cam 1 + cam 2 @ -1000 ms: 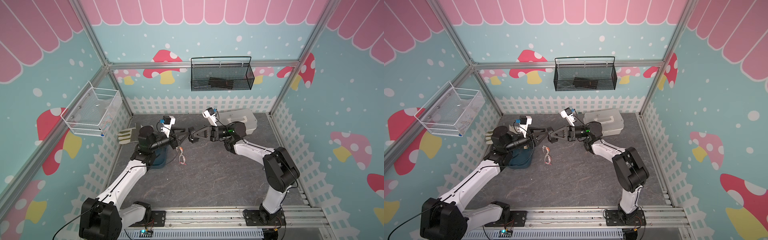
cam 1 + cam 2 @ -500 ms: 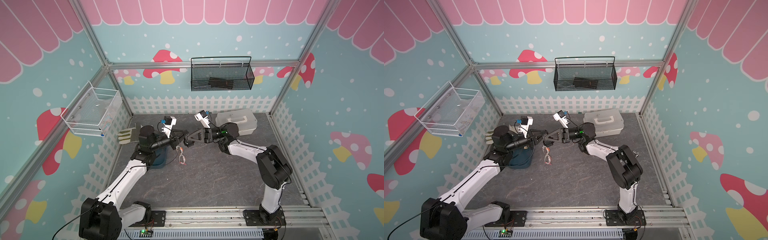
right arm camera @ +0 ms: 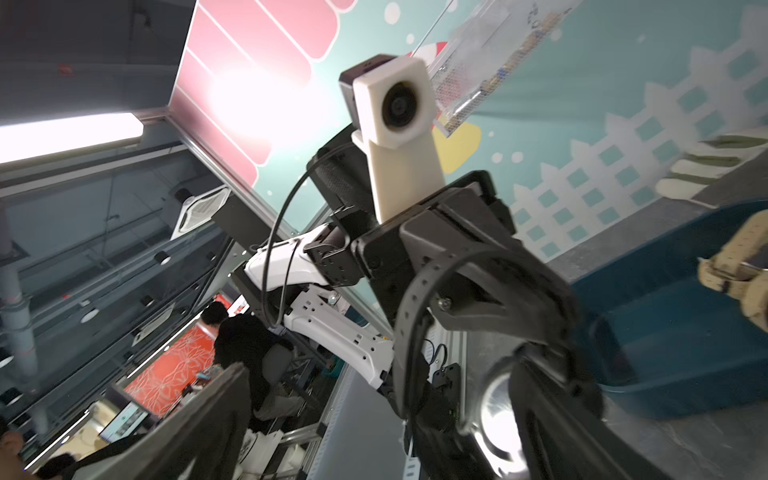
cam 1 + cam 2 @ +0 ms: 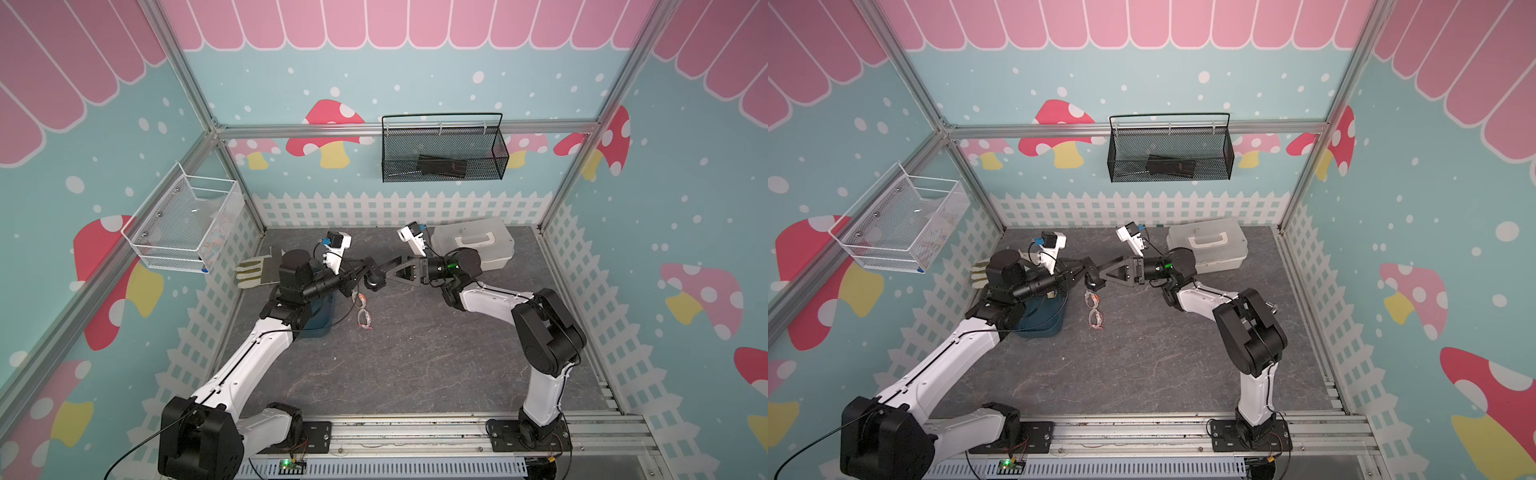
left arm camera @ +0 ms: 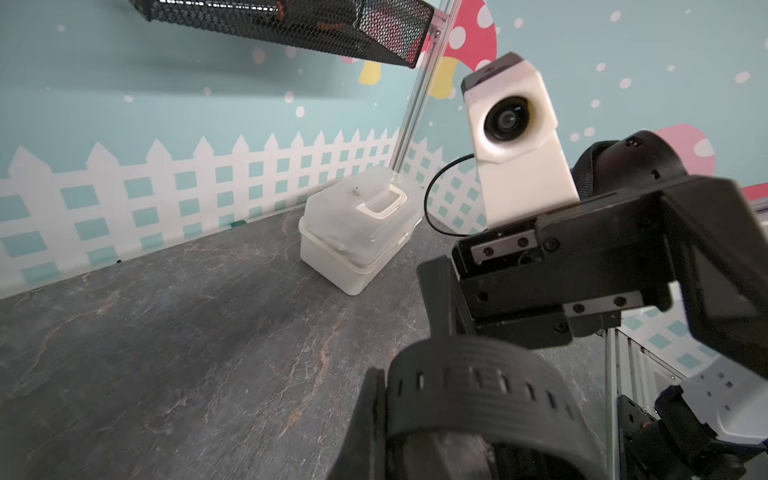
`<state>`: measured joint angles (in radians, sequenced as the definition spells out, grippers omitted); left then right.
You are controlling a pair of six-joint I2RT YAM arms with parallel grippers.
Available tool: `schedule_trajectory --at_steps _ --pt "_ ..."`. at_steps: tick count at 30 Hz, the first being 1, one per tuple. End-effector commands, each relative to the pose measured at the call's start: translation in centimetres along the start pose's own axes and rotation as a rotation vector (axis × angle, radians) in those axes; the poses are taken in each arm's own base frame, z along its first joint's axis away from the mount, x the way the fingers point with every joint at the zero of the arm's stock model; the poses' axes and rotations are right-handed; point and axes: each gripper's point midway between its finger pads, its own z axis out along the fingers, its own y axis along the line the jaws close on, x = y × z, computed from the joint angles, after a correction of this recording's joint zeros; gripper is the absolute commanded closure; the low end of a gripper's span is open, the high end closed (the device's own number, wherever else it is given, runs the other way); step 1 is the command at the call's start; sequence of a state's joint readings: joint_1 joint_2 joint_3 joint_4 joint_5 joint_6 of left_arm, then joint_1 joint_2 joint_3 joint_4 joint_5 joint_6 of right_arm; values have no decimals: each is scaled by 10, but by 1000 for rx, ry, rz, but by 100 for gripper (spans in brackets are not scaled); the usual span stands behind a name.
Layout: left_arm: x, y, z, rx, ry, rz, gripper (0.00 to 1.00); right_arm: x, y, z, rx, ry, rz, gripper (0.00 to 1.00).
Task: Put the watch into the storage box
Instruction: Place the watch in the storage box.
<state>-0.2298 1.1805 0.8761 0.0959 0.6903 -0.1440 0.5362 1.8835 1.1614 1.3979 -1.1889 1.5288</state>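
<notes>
The black watch [image 4: 374, 279] [image 4: 1094, 281] hangs in the air between my two grippers, above the back middle of the floor. My left gripper [image 4: 362, 268] [image 4: 1084, 268] is shut on its ribbed strap [image 5: 469, 374], and one finger [image 5: 368, 419] shows pressed against the band. My right gripper [image 4: 395, 272] [image 4: 1113, 270] faces it with jaws open on either side of the watch, whose shiny case back [image 3: 498, 409] shows close up. The storage box [image 4: 322, 311] [image 4: 1040, 322] [image 3: 665, 332], a dark teal bin, sits on the floor under my left wrist.
A white lidded case [image 4: 473, 249] stands at the back right, behind my right wrist. Clear glasses [image 4: 365, 319] lie on the floor beside the bin. A glove [image 4: 252, 272] lies by the left wall. A black mesh basket [image 4: 442, 153] and a white wire basket [image 4: 183, 224] hang on the walls.
My right gripper carried the watch toward the left one. The left jaws closed on the strap, and the right jaws have now opened.
</notes>
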Motion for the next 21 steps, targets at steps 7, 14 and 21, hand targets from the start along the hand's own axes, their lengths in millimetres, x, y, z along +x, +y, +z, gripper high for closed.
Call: schedule_trajectory --at_steps 7,14,21 --pt "-7 14 -6 -116 39 50 100 -14 -4 -49 181 -77 -75 1" --pt "-15 38 -20 -279 23 47 100 20 -29 -89 699 90 -222 0" --pt "-12 87 -39 -497 11 -58 100 32 -37 -114 878 144 -240 1"
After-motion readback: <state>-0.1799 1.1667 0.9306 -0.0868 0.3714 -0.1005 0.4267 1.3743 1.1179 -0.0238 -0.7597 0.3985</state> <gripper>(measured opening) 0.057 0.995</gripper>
